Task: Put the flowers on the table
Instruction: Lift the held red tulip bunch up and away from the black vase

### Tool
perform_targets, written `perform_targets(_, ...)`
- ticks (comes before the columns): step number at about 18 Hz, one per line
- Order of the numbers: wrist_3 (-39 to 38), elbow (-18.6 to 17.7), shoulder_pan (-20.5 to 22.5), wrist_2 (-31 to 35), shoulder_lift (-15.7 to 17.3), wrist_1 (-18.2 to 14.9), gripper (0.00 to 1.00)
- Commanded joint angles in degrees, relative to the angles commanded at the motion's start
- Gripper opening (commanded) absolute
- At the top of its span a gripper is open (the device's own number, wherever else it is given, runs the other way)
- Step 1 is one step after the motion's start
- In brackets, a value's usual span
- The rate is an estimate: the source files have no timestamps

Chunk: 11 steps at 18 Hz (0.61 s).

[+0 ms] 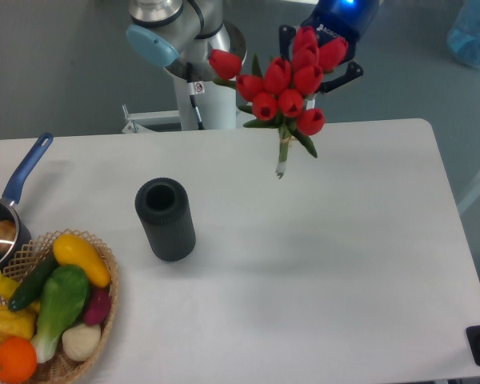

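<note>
The flowers (pixel 284 88), a bunch of red tulips with green leaves and tied stems, hang in the air over the far edge of the white table (pixel 320 264). Their stem ends point down toward the tabletop. My gripper (pixel 316 56), with a blue body and black fingers, is at the top of the view. It is closed around the stems behind the tulip heads, which hide most of the fingers.
A black cylindrical vase (pixel 166 218) stands upright left of centre. A wicker basket (pixel 112 276) of vegetables and fruit sits at the front left corner. A pot with a blue handle (pixel 28 168) is at the left edge. The arm's base (pixel 204 80) is behind the table.
</note>
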Motion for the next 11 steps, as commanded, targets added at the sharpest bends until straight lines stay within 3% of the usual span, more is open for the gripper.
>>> perform_targets(3,-1.1,2.6,0.4,8.3,-0.3,-0.3,0.21)
perform_targets(11,-1.6,3.7,-0.6,33.8,-0.9,-0.1,0.21)
